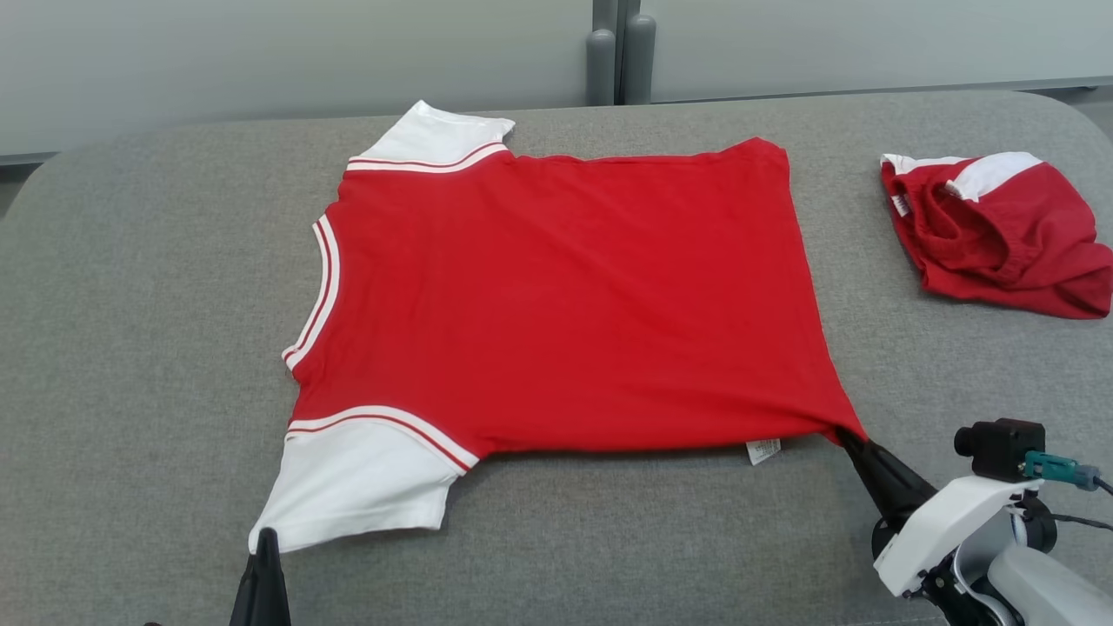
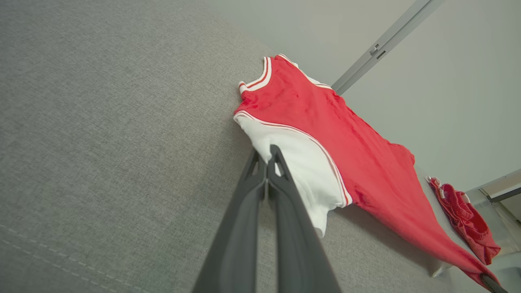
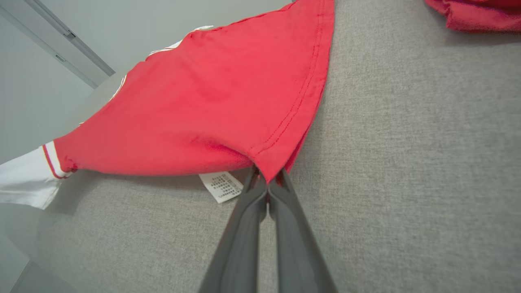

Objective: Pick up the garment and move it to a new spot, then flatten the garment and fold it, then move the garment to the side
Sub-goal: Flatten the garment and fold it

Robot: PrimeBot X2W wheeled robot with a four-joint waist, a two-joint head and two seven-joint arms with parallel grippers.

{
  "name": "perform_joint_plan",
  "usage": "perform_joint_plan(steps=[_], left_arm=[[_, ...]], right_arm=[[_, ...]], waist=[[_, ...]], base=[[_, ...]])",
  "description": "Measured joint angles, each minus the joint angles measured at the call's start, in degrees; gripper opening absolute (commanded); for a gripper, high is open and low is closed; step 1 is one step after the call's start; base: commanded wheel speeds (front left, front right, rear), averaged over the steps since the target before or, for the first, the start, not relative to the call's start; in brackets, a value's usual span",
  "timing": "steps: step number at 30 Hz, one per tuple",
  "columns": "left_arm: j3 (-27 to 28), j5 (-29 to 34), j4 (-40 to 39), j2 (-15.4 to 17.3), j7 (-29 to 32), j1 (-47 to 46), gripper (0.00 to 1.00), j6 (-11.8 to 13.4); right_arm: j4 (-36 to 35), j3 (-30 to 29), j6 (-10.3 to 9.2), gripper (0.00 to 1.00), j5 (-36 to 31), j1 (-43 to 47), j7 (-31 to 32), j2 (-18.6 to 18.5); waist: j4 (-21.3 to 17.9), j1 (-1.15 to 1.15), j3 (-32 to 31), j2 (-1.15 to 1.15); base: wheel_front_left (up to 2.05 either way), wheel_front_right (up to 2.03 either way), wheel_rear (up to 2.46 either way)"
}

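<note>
The garment (image 1: 556,304), a red T-shirt with white sleeves, lies spread flat on the grey padded surface (image 1: 130,348), neck to the left and hem to the right. My left gripper (image 1: 265,535) is at the lower left, shut on the outer corner of the near white sleeve (image 2: 301,171); its closed fingertips (image 2: 274,151) pinch the cuff edge. My right gripper (image 1: 848,435) is shut on the garment's near hem corner (image 3: 272,162), which is pulled to a point. A white care label (image 3: 222,186) hangs just beside that corner. The near edge sits slightly off the surface, casting a shadow.
A second red and white piece of clothing (image 1: 996,235) lies crumpled at the far right of the surface. A pale wall with a grey vertical post (image 1: 619,52) stands behind the far edge. Grey padding stretches bare to the garment's left and along the near edge.
</note>
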Motion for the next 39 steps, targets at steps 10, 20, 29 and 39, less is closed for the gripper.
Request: perform_joint_plan(steps=[10,20,29,39], left_arm=[[0.64,1.22,1.20,0.05,-0.25,1.41,0.00,0.58],[0.02,1.23,2.18,0.09,-0.23,2.72,0.00,0.70],[-0.02,1.22,4.77,0.10,0.35,4.43,0.00,0.78],[0.00,1.85,10.88,0.16,2.11,3.58,0.00,1.25]], right_arm=[[-0.42,1.85,0.53,0.00,-0.14,1.29,0.00,0.41],[-0.56,1.02,0.55,0.00,-0.13,3.53,0.00,0.48],[0.67,1.53,0.55,0.27,-0.13,4.13,0.00,0.97],[4.97,3.28,0.56,0.31,-0.89,3.79,0.01,3.76]], waist=[[-2.47,0.00,0.03,0.00],[-3.20,0.00,-0.41,0.00],[-2.57,0.00,-1.74,0.00],[-2.61,0.00,-2.58,0.00]], base=[[0.00,0.00,0.00],[0.00,0.00,0.00],[0.00,0.00,0.00],[0.00,0.00,0.00]])
